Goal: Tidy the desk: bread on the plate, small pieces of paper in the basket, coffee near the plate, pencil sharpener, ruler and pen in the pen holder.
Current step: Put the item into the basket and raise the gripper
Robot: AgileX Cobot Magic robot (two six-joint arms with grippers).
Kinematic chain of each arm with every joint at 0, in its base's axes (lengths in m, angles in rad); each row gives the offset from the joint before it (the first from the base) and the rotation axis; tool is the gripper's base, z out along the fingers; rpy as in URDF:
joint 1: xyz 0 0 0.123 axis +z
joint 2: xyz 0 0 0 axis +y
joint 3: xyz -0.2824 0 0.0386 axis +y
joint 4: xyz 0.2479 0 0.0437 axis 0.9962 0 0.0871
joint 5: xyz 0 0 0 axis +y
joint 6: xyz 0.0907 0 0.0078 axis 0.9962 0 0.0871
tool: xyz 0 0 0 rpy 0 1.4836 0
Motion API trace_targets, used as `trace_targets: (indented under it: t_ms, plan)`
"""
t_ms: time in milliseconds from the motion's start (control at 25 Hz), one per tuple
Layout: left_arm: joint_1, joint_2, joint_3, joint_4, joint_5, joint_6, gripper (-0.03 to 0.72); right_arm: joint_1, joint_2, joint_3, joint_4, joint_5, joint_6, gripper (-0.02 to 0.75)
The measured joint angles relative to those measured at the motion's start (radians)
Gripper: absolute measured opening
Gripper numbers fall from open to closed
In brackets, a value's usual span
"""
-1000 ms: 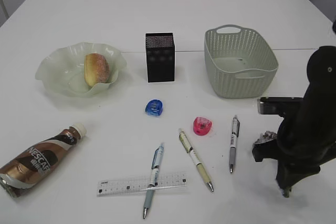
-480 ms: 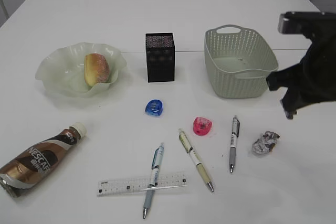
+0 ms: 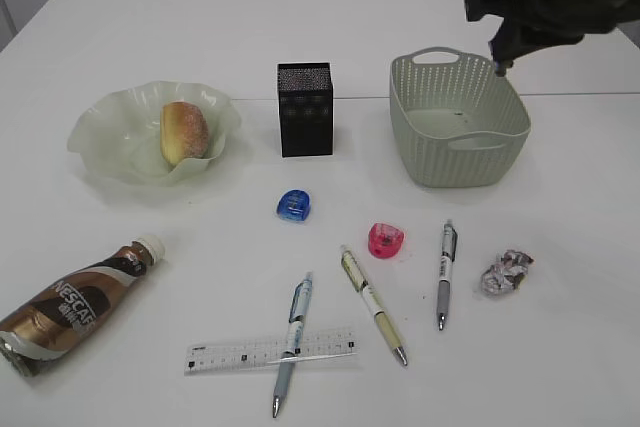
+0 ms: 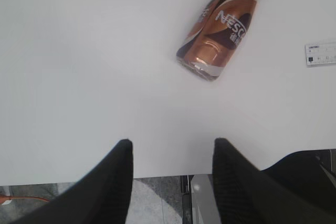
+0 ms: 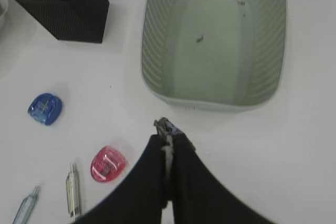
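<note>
White table (image 3: 560, 367), basket (image 3: 470, 162) near right edge (gripper (image 5: 167, 129) above)

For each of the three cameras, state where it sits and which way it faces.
Exterior: across the table, slanting down at the whole desk; right arm over the grey-green woven plastic basket.
Left wrist: above the table's near edge, looking down; open left pincer, brown coffee bottle.
Right wrist: looking down on the basket; shut right pincer pinching a small scrap.
Exterior and right wrist share the basket.
</note>
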Motion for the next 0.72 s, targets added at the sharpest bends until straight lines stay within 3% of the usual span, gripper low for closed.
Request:
trace_targets:
  t_ms: [320, 720]
  plan:
    - [0.000, 0.000, 0.000, 0.000, -0.002, 0.000, 0.360, 0.000, 0.250, -0.282, -0.070, 0.017, 0.000, -0.001]
    - [0.000, 0.000, 0.000, -0.027, -0.002, 0.000, 0.350, 0.000, 0.487, -0.470, -0.161, 0.047, 0.044, 0.017]
